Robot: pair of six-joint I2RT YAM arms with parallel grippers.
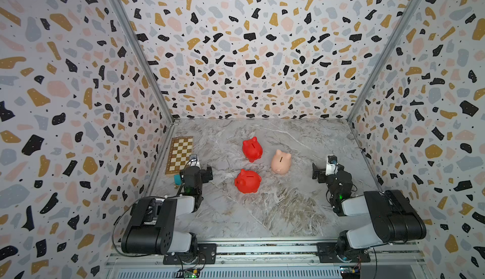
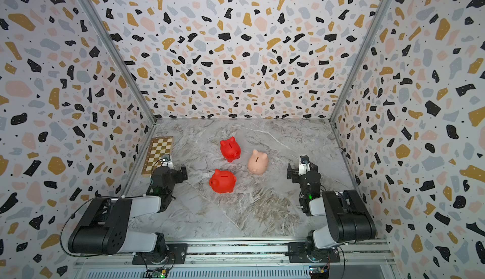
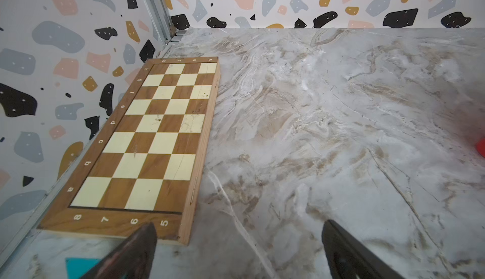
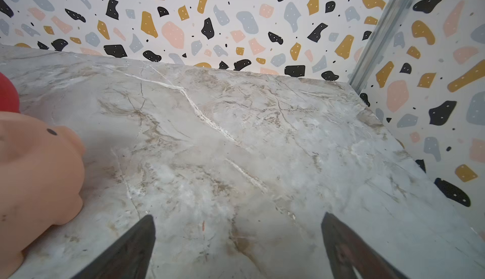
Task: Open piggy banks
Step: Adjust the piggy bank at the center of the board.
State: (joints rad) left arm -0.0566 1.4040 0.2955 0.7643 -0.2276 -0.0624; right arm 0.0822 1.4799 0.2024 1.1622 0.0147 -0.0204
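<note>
Piggy banks: three standing upright mid-table with slots up, close-set but apart. They are the far red pig, the near red pig and the peach pig.
Handling: probably light, hollow, smooth plastic, so apt to slip or roll. Plugs not visible — presumably underneath, so tip each pig over. Grip across the flanks.
Left gripper: jaws spread wide, empty, beside the chessboard.
Right gripper: jaws spread wide, empty, near the peach pig.
Table: marble.
</note>
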